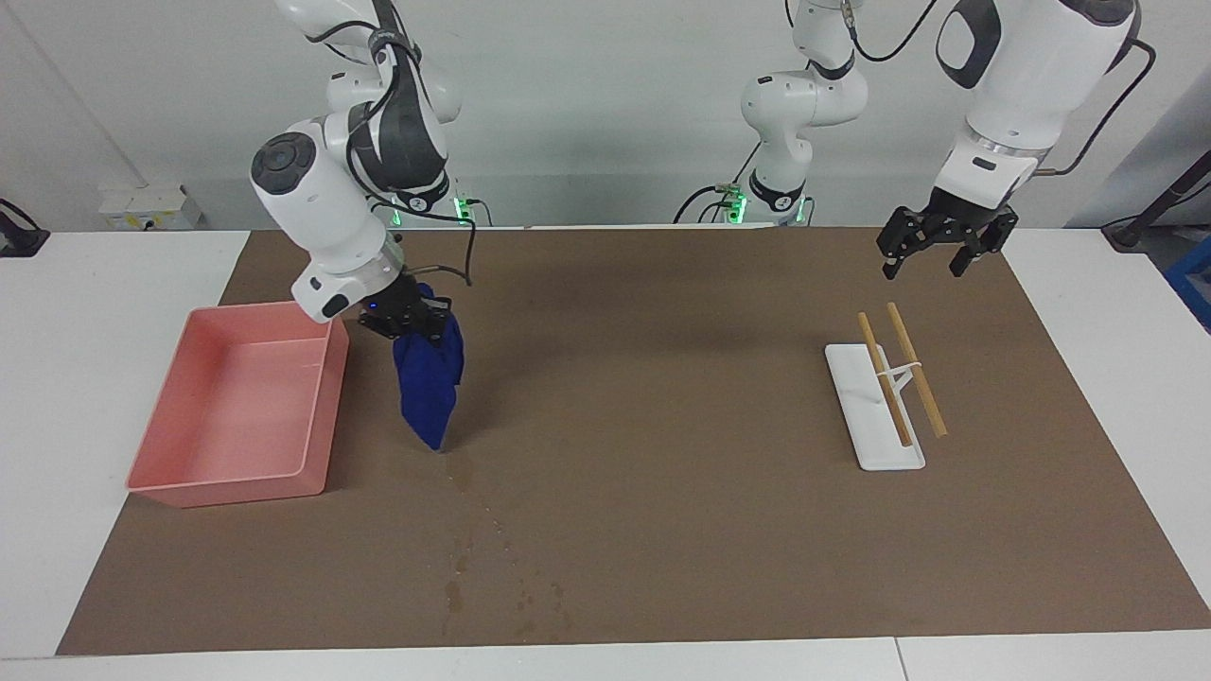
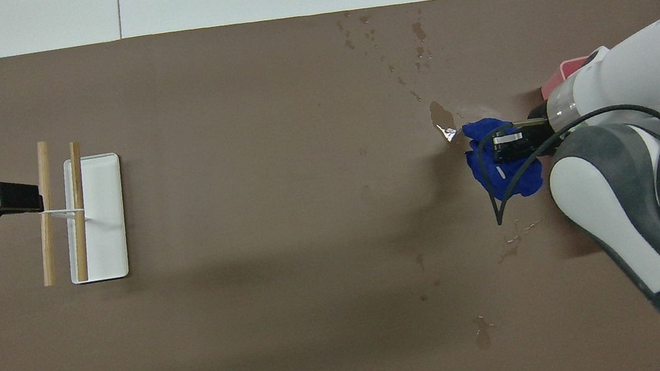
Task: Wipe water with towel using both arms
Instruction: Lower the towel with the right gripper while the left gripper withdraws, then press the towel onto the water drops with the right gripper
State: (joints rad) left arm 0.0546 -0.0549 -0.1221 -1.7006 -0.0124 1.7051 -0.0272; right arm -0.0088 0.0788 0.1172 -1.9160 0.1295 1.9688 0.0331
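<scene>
The right arm's black two-finger gripper (image 1: 409, 320) is clamped on the top of the small navy-blue cloth towel (image 1: 429, 383), which hangs down from it in a wrinkled bunch just beside the pink plastic tray (image 1: 180, 430), on the side of the tray toward the left arm's end of the table. The towel's lowest point sits at or just above the brown table mat (image 1: 662, 530); contact cannot be confirmed. The water (image 1: 461, 470) shows as darker wet stains on the mat: a larger patch immediately below the towel's tip, then a thin streak and scattered droplets running on, farther from the robots than the tray. In the overhead view the towel (image 2: 499, 157) lies just beside the largest stain (image 2: 439, 113), with the tray largely hidden under the right arm. The left arm's black gripper (image 1: 944, 248) hangs in the air with its fingers spread wide, holding nothing, well apart from the tray and near a white rectangular rack with two wooden bars fixed on it.
</scene>
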